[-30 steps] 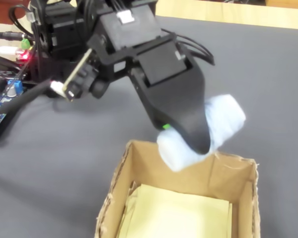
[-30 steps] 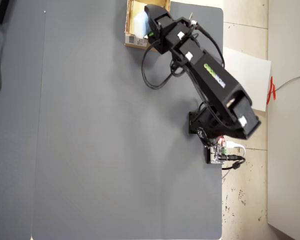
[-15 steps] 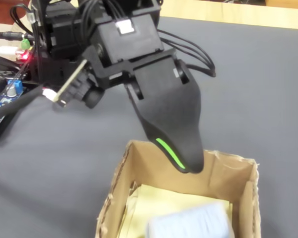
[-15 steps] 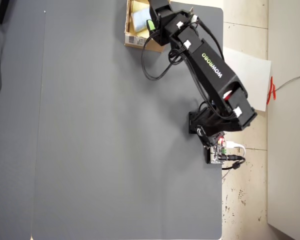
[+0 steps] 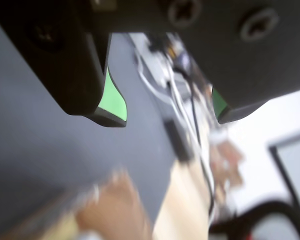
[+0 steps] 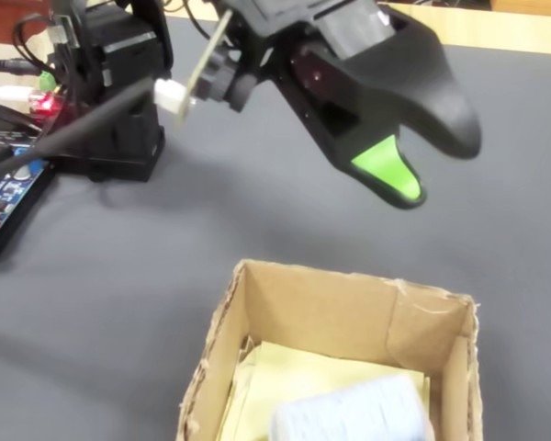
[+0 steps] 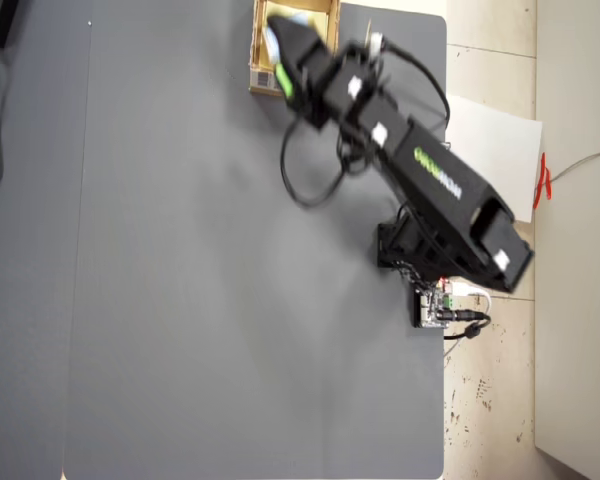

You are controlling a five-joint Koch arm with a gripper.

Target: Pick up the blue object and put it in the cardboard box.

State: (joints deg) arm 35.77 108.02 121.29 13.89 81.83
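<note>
The dark grey mat [image 7: 230, 300] covers the table and carries the box; taking the cardboard box [image 6: 257, 303] as my landmark, the mat stretches well away from it below and to the left in the overhead view, where the box [image 7: 265, 80] sits at the mat's top edge. My black arm [image 7: 420, 180] reaches from its base toward the box, with a cable looping beside it. The box is open-topped, tan outside with torn rims and a pale yellowish lining, and a white label shows on its outer side in the overhead view. My gripper [image 6: 432, 170] hangs above the box's far rim, clear of the cardboard — its two jaws stand spread apart, green pads facing each other, with nothing between them; the wrist view shows the same gap, my gripper [image 5: 170, 115] framing blurred mat and cables. The blue object [image 6: 349, 413] lies inside the box, on the lining near the front right corner in the fixed view, pale and faintly ribbed. Far behind the box, to the left in the fixed view, a circuit board [image 6: 5, 197] sits with a red light.
</note>
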